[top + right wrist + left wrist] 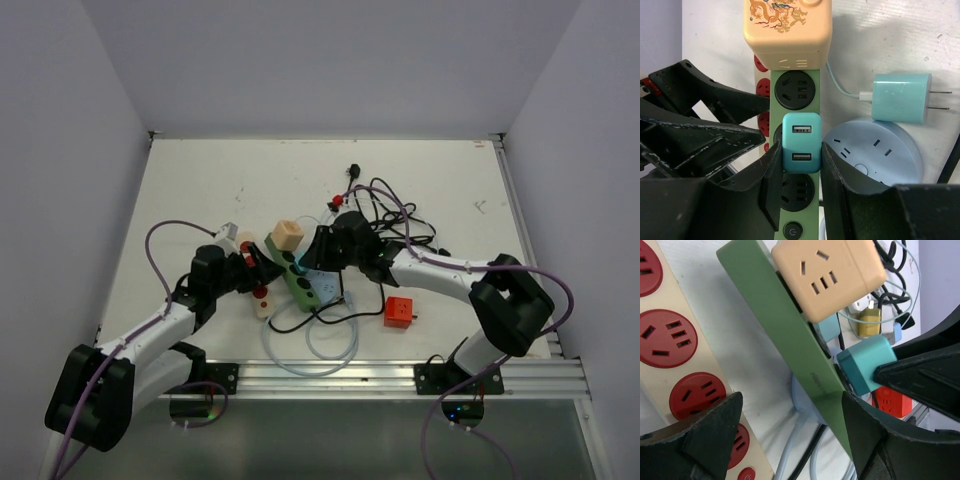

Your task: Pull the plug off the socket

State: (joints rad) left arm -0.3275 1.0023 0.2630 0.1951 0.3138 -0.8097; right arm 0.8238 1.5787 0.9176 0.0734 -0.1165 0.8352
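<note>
From above, the green power strip (296, 276) lies on the white worktop (200, 190) between my two arms. Its long axis goes diagonally from far-left to near-right. The teal plug (301, 266) sits in it at about the middle and is small in this view. My right claw (312, 256) is at the plug from the right side. My left claw (262, 266) is just beside the strip on the left, over a cream strip (262, 298) with red sockets. A beige cube adapter (288, 236) sits on the far end of the green strip.

In the left wrist view I see the green strip from its side, going from upper left to lower right. The plug sticks out of the socket face toward the right. My left claw stands wide apart and holds nothing, and the green strip is just beyond its fingertips (710, 435).

In the right wrist view the strip runs straight up and down. The plug shows its face with two USB ports, one above the other, so its long axis follows the strip. My right claw is clamped on the plug, one finger on each long side. To the right lie a pale blue charger (901, 98), prongs pointing right, and a round pale blue socket (875, 150).
</note>
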